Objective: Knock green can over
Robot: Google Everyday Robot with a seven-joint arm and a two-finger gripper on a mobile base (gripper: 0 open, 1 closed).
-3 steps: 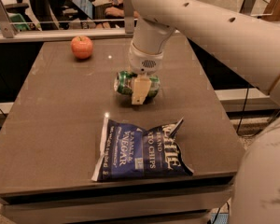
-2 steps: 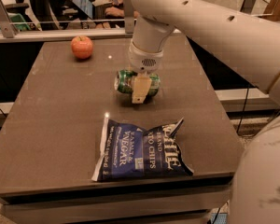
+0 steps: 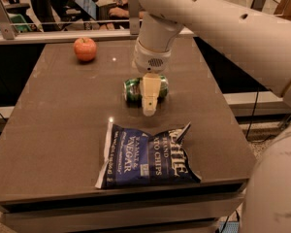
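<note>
The green can lies on its side near the middle of the brown table, its silver end facing left. My gripper hangs down from the white arm directly in front of the can and covers its middle part. Green shows on both sides of the gripper. I cannot tell whether the gripper touches the can.
A red-orange apple sits at the table's back left. A blue bag of salt and vinegar chips lies flat near the front edge. A metal rail and people are behind the table. My white arm fills the right side.
The gripper tip has come slightly toward the front of the table. The can stays on its side but has shifted slightly to the right.
</note>
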